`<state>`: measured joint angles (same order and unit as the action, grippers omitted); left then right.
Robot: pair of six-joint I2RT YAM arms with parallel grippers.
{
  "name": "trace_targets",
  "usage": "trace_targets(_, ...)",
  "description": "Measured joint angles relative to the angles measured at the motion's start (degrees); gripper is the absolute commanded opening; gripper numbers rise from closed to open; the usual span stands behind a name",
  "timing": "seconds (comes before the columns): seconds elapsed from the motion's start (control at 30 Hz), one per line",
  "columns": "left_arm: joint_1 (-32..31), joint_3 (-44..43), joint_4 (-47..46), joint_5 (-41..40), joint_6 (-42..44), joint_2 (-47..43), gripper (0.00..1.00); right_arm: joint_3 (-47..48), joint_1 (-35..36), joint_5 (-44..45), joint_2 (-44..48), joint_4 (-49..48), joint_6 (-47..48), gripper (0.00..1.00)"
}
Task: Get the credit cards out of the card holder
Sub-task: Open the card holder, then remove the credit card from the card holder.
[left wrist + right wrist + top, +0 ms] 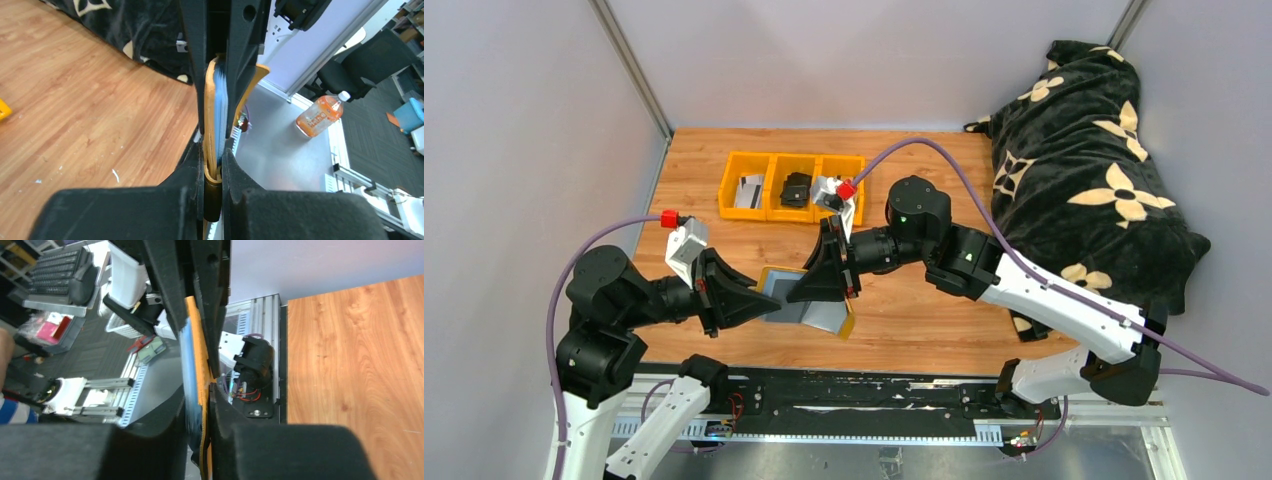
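Note:
The mustard-yellow card holder [819, 312] hangs open above the table's front middle, its grey-blue lining facing up. My left gripper [769, 300] is shut on its left edge and my right gripper [812, 288] is shut on its upper edge. In the left wrist view the card holder [212, 130] is edge-on between my left gripper [214, 165] pads, with the right fingers [197, 50] clamped further along. In the right wrist view it [200, 360] sits in my right gripper [200, 405]. I cannot tell whether credit cards are inside. Pale cards [747, 190] lie in the bins.
A row of yellow bins [792, 160] stands at the back of the wooden table; its middle compartment holds a black folded item [796, 190] and its right one another pale piece [827, 188]. A black flower-patterned blanket [1084, 150] fills the right side.

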<state>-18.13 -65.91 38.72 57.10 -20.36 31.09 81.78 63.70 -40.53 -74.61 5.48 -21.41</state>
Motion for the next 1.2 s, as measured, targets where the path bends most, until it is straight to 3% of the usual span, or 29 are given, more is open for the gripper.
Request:
trace_targets(0.03,0.0,0.0,0.04,0.15,-0.04,0.0,0.04,0.17,0.0,0.09,-0.28,-0.04,0.22,0.0)
trace_targets(0.1,0.04,-0.02,0.42,0.59,-1.05,-0.02,0.18,0.24,0.0,-0.15,-0.35,0.11,0.11,0.0)
trace_targets(0.2,0.04,-0.04,-0.13,1.68,-1.77,0.0,0.26,-0.26,-0.17,-0.85,0.04,-0.63,0.07,0.0)
trace_targets(0.87,0.04,0.31,-10.75,11.52,-13.73,0.31,0.16,-5.9,-0.55,-11.13,2.8,-13.22,-3.41,0.0)
trace_targets(1.1,0.04,0.72,-14.45,12.72,-18.43,1.05,0.17,-6.54,-0.63,-11.58,3.5,-14.93,-3.43,0.0)
trace_targets(1.2,0.04,0.81,-15.43,12.85,-20.15,1.07,0.22,-6.54,-0.68,-11.8,3.52,-15.3,-3.43,0.0)
